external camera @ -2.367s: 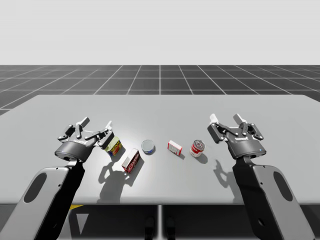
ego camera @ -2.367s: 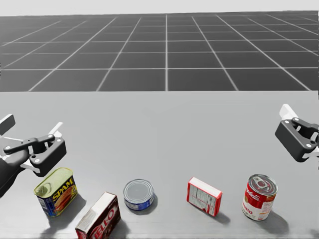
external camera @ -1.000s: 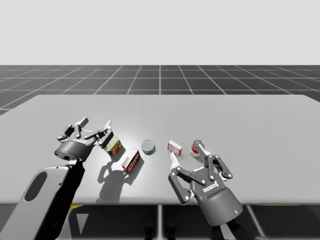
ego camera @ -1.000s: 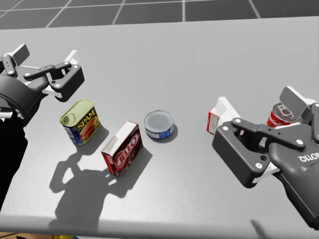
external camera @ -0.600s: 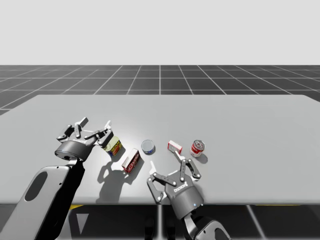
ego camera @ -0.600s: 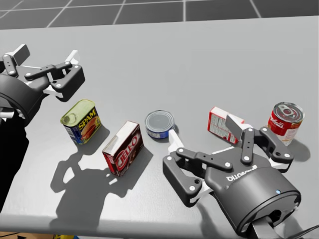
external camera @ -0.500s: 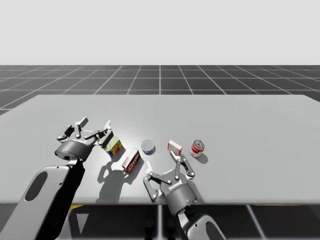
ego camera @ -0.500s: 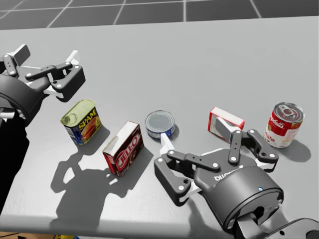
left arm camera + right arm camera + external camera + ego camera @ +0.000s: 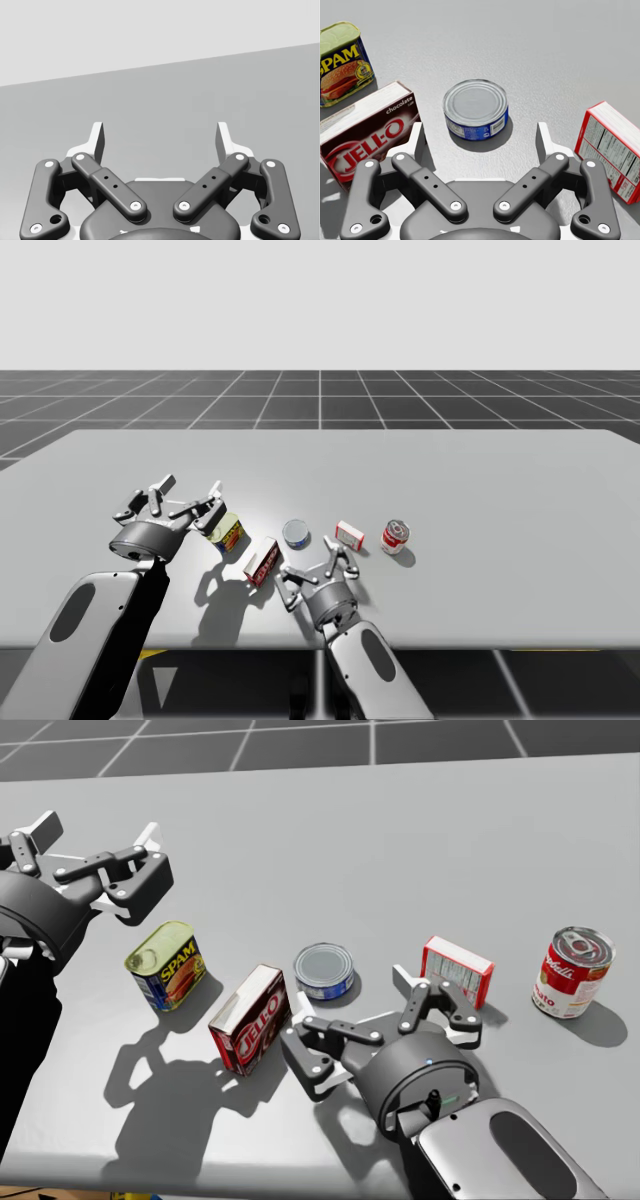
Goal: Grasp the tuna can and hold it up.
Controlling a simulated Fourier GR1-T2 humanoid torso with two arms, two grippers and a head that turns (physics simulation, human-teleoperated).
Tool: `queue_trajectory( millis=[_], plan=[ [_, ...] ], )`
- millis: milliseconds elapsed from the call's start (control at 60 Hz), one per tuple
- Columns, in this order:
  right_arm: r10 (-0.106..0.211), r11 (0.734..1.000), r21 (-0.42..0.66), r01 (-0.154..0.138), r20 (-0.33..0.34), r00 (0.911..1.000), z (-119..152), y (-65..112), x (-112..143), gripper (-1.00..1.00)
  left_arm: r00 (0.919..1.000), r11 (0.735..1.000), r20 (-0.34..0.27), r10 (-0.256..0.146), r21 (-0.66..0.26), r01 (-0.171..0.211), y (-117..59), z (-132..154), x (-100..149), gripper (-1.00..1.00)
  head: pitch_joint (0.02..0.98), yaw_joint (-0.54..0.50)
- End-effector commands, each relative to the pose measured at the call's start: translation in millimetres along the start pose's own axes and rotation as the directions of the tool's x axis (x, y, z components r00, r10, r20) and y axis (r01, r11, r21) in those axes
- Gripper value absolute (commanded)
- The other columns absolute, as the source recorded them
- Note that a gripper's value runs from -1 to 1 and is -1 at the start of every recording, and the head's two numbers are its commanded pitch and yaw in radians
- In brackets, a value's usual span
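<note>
Tuna can (image 9: 475, 107): low, round, blue wall, silver lid up, flat on the grey surface (image 9: 420, 830). It sits mid-row between the dark red box (image 9: 248, 1018) and the white-and-red box (image 9: 457, 970), touching neither.

Robot's right pincer (image 9: 480, 139): down low over the surface on the robot's side of the can, fingers spread wide, nothing held. The can lies just ahead of the fingertips, roughly centred on the gap, untouched. One finger is close beside the dark red box, and contact there can't be told. The other finger is near the white-and-red box but apart from it.

Robot's left pincer (image 9: 160, 136): also wide open and empty, held above the surface just beyond the yellow-and-blue oblong can (image 9: 165, 965) at the left end of the row, with bare surface ahead of it.

Red-and-white round can (image 9: 571, 970): upright at the right end of the row, apart from both pincers.
</note>
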Motion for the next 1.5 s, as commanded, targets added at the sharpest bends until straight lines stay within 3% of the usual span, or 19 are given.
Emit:
queue_trajectory(
  millis=[17, 283, 450, 483, 633, 867, 1033, 1117, 1183, 1217, 1250, 1267, 1283, 1383, 1500],
  plan=[
    [0.027, 1.000, -0.012, -0.027, -0.029, 0.9992, -23, 4.5, -8, -1.00, 1.0000, 1.000, 0.000, 0.000, 0.002, 0.000, 0.3, 0, 0, -1.00, 0.812, 0.11],
    [0.061, 0.998, -0.022, -0.063, -0.068, 0.9958, -41, 8.2, -7, -1.00, 1.0000, 1.000, 0.002, 0.000, 0.002, 0.000, 0.1, 0, 1, -1.00, 0.815, 0.11],
    [0.057, 0.997, -0.036, -0.061, -0.097, 0.9936, -50, 7.1, -6, -1.00, 1.0000, 1.000, 0.002, 0.000, 0.002, 0.000, -0.2, 0, 1, -1.00, 0.816, 0.11],
    [0.046, 0.998, -0.040, -0.050, -0.110, 0.9929, -52, 7.0, -5, -1.00, 1.0000, 1.000, 0.002, 0.000, 0.002, 0.000, -0.3, 0, 1, -1.00, 0.815, 0.11],
    [0.054, 0.997, -0.037, -0.061, -0.160, 0.9857, -60, 8.2, -4, -1.00, 1.0000, 1.000, 0.002, 0.001, 0.002, -0.001, -0.2, 1, 0, -1.00, 0.815, 0.11],
    [0.062, 0.998, -0.024, -0.066, -0.153, 0.9863, -73, 13.1, -1, -1.00, 1.0000, 1.000, 0.003, 0.001, 0.002, -0.001, 0.0, 1, 1, -1.00, 0.815, 0.11],
    [0.064, 0.998, -0.014, -0.068, -0.182, 0.9813, -81, 15.2, 0, -1.00, 1.0000, 1.000, 0.001, 0.001, 0.001, -0.001, 0.2, 0, 1, -1.00, 0.812, 0.11],
    [0.050, 0.999, -0.011, -0.053, -0.212, 0.9760, -82, 14.0, 0, -1.00, 1.0000, 1.000, 0.000, 0.000, 0.000, 0.000, 0.3, 1, 1, -1.00, 0.810, 0.11],
    [0.064, 0.998, 0.006, -0.065, -0.231, 0.9709, -79, 13.0, -2, -1.00, 1.0000, 1.000, 0.000, 0.000, 0.000, 0.000, 0.2, 0, 1, -1.00, 0.808, 0.11],
    [0.075, 0.997, 0.004, -0.076, -0.245, 0.9666, -78, 12.8, -3, -0.81, 1.0000, 1.000, 0.000, -0.001, 0.000, 0.001, 0.1, 1, 1, -1.00, 0.808, 0.11],
    [0.078, 0.996, -0.014, -0.084, -0.251, 0.9649, -76, 13.1, -3, 0.09, 1.0000, 1.000, 0.000, -0.002, -0.001, 0.002, -0.1, 1, 1, -1.00, 0.808, 0.11],
    [0.078, 0.996, -0.010, -0.083, -0.264, 0.9615, -76, 13.1, -3, 0.66, 1.0000, 1.000, 0.000, -0.002, -0.001, 0.002, -0.2, 0, 1, -1.00, 0.807, 0.11],
    [0.070, 0.997, -0.005, -0.075, -0.284, 0.9563, -75, 13.7, -4, 0.93, 1.0000, 1.000, 0.000, -0.002, -0.001, 0.002, -0.2, 0, 0, -1.00, 0.806, 0.11],
    [0.065, 0.997, -0.009, -0.071, -0.308, 0.9492, -74, 11.7, -3, 1.00, 1.0000, 1.000, -0.001, -0.003, -0.001, 0.003, -0.4, 0, 0, -1.00, 0.805, 0.11],
    [0.072, 0.997, -0.009, -0.078, -0.303, 0.9502, -73, 9.6, -3, 1.00, 1.0000, 1.000, 0.000, -0.003, -0.001, 0.003, -0.6, 0, 1, -1.00, 0.780, 0.11]
  ],
)
